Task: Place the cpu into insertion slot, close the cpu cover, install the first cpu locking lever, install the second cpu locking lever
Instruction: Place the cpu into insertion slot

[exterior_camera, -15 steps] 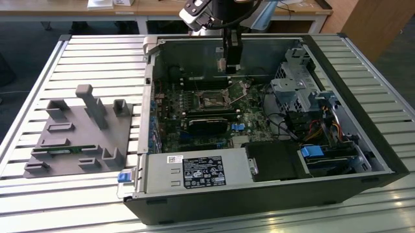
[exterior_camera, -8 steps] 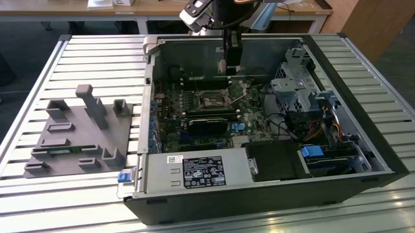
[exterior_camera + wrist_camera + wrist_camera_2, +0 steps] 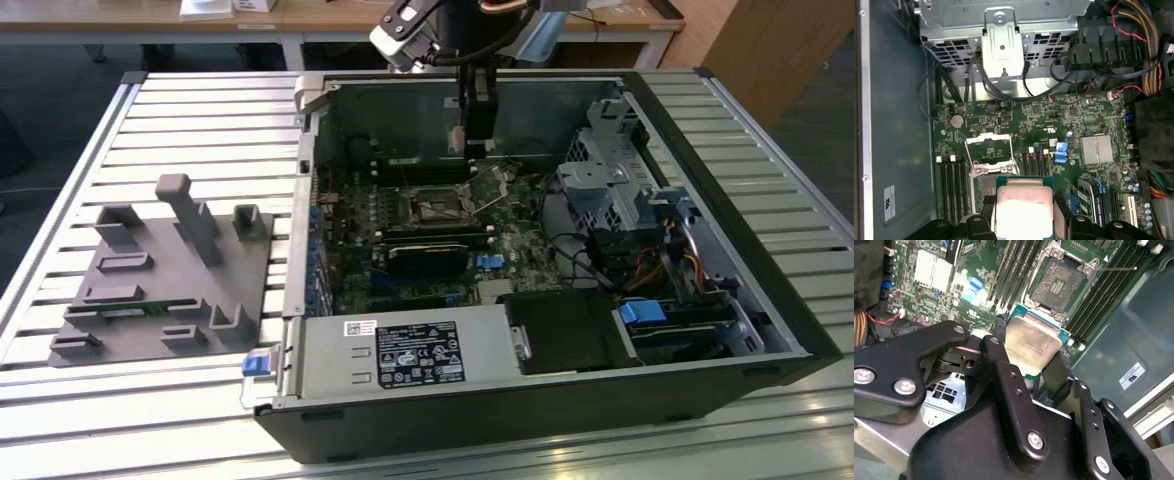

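Note:
My gripper hangs inside the open computer case, shut on the cpu, a flat square chip with a dull silver top and green edge. Both wrist views show the chip clamped between the black fingers, tilted and held above the green motherboard. The insertion slot lies open just beyond the chip; in the exterior view the insertion slot is below and slightly to the left of the gripper. The cpu cover stands swung up off the socket, thin levers raised beside it.
Black memory slots flank the socket. A black expansion card lies in front of it, with a power supply nearer still. A drive cage and cables crowd the exterior view's right. A grey fixture sits outside the case.

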You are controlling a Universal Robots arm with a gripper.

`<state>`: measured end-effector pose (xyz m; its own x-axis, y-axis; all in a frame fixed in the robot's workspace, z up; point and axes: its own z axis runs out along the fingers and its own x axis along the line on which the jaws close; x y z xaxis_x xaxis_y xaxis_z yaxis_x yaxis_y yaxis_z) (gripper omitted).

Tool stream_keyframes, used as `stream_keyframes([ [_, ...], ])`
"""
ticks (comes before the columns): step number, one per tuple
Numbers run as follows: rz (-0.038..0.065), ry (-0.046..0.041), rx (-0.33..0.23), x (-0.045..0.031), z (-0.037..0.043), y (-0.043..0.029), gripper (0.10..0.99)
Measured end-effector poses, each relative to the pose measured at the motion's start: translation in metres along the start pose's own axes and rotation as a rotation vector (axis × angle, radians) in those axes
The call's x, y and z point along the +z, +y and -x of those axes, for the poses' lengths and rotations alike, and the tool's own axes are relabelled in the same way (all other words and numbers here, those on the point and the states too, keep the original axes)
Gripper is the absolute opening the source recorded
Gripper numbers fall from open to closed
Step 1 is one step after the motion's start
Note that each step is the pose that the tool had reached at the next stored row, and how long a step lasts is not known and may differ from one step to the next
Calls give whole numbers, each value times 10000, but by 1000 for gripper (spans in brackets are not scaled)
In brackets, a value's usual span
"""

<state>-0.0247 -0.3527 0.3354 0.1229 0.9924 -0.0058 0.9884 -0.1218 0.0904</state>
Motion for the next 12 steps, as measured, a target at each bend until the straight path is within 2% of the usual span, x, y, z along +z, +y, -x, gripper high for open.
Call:
stream_keyframes([
  [3, -2, -40, 436, 28, -2, -3, 541],
  [6, -10, -41, 440, 75, -21, -10, 541],
  [12, -5, 50, -581, 161, -23, -18, 541],
])
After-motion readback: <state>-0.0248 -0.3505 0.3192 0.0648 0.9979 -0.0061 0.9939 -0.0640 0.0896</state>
